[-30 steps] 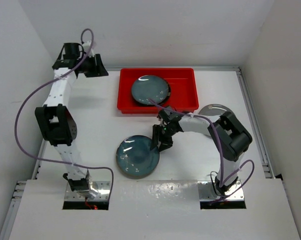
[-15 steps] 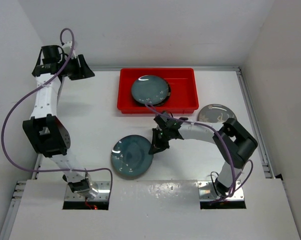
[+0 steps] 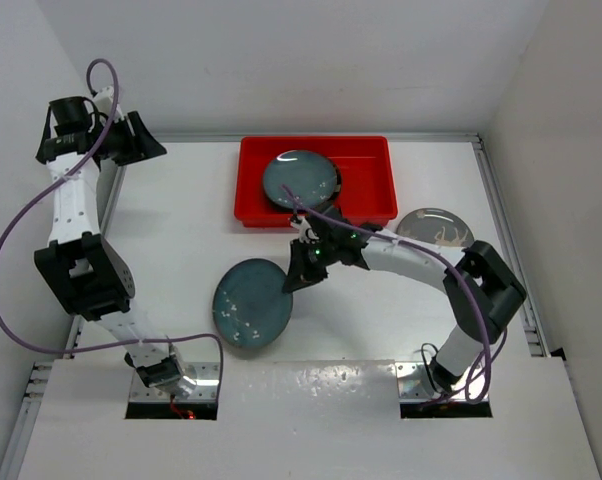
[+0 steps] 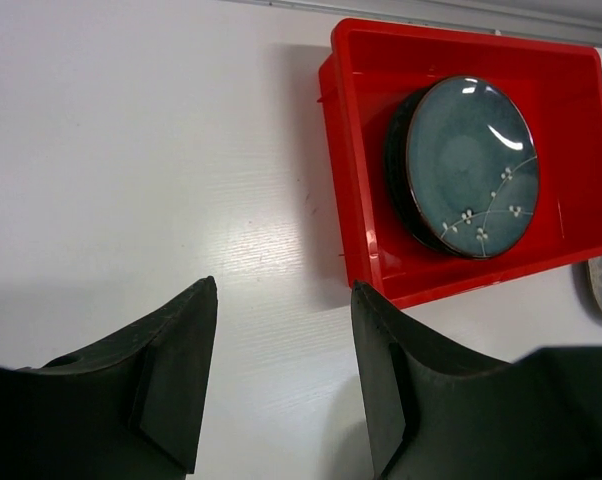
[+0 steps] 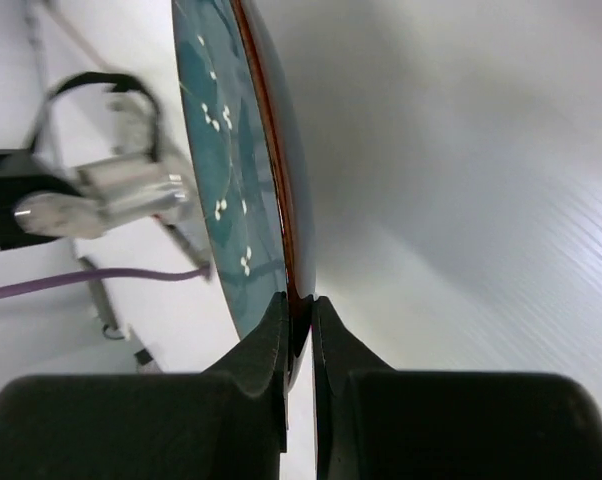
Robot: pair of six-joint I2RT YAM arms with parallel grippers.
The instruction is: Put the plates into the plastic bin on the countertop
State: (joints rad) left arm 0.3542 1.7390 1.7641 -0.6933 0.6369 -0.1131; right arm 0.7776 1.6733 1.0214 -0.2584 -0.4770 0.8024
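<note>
**Right claw pinches a teal plate by the rim, short of the red bin**

Right arm: reaches left across the middle of the countertop (image 3: 181,230). The right claw (image 3: 301,268) is clamped on the right-hand rim of a glossy teal plate (image 3: 249,302) flecked with small white sprigs. The wrist view shows it plainly. The two fingers (image 5: 261,350) are pressed to either face of the rim, with only the plate's edge between them.

Teal plate: tilted, not flat. From above it reads as an oval with a shadow under it. Cannot tell whether its low edge touches the table. It sits in front of the bin's left corner, apart from it and not over it.

Red bin (image 3: 371,150): at the back centre of the countertop, long side running across. In its left half lies a top plate (image 3: 299,178), teal-grey with a white sprig. It rests on a darker plate (image 4: 396,150) whose edge shows beneath in the left wrist view.

Grey plate (image 3: 436,226): on the countertop just off the bin's front right corner. Its near edge is hidden behind the right arm.

Left arm: stands up tall at the far left. The left claw (image 3: 131,145) is raised by the rear left corner, well away from every plate. Its jaws are parted with a clear gap and nothing is gripped. Only white table shows between them.
</note>
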